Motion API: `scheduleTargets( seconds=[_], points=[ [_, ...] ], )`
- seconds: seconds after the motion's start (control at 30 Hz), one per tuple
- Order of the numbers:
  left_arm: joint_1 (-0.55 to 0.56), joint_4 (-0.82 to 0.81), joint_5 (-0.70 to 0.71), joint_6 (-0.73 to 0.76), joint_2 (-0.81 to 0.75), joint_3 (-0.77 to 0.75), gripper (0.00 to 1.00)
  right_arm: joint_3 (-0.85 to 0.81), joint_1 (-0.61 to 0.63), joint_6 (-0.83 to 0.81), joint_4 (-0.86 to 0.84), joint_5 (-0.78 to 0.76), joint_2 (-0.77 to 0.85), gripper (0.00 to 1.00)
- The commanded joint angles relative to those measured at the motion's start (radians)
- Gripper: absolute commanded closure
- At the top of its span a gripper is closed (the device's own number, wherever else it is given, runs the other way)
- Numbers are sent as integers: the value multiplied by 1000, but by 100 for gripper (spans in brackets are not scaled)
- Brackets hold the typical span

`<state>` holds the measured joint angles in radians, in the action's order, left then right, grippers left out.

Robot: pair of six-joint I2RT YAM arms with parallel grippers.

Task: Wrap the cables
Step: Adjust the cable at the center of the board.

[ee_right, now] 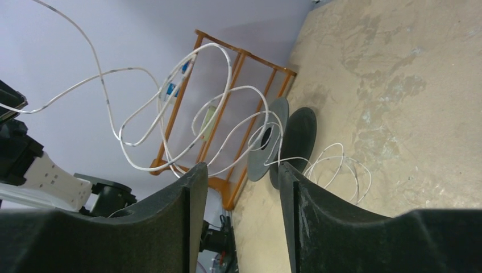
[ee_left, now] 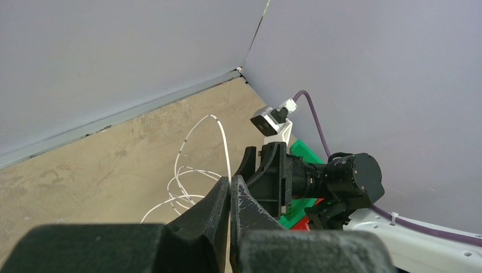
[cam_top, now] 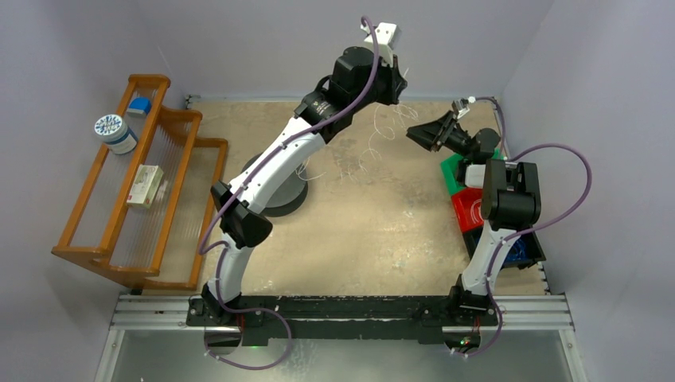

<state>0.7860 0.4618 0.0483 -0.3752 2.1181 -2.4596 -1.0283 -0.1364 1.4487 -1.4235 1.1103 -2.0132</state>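
The cable (cam_top: 374, 143) is a thin whitish wire that curls in loose loops over the far middle of the table. It runs from a dark grey spool (cam_top: 278, 195), which lies partly under my left arm. My left gripper (cam_top: 402, 82) is raised near the back wall. It is shut on the cable (ee_left: 226, 145), which rises in an arc out of the fingertips (ee_left: 219, 196) in the left wrist view. My right gripper (cam_top: 418, 131) is open and empty, just right of the loops. In the right wrist view the cable loops (ee_right: 170, 114) hang ahead of the open fingers (ee_right: 190, 187), with the spool (ee_right: 273, 145) beyond.
A wooden rack (cam_top: 135, 183) on the left holds a round tin (cam_top: 115, 131) and a small box (cam_top: 145, 185). Green (cam_top: 454, 169), red (cam_top: 466, 211) and black (cam_top: 521, 251) bins stand along the right edge. Walls close in at the back and both sides.
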Motion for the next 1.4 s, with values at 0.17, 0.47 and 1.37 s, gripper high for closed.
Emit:
scheduleTargets(
  seconds=[0.17, 0.47, 1.37],
  points=[
    [2, -7, -7, -7, -15, -56, 100, -41, 28, 39, -114, 14, 2, 42],
    [4, -2, -8, -5, -8, -59, 100, -42, 47, 78, -150, 23, -5, 51],
    [-6, 14, 78, 39, -59, 71, 100, -79, -38, 156, -284, 40, 77, 98]
  ],
)
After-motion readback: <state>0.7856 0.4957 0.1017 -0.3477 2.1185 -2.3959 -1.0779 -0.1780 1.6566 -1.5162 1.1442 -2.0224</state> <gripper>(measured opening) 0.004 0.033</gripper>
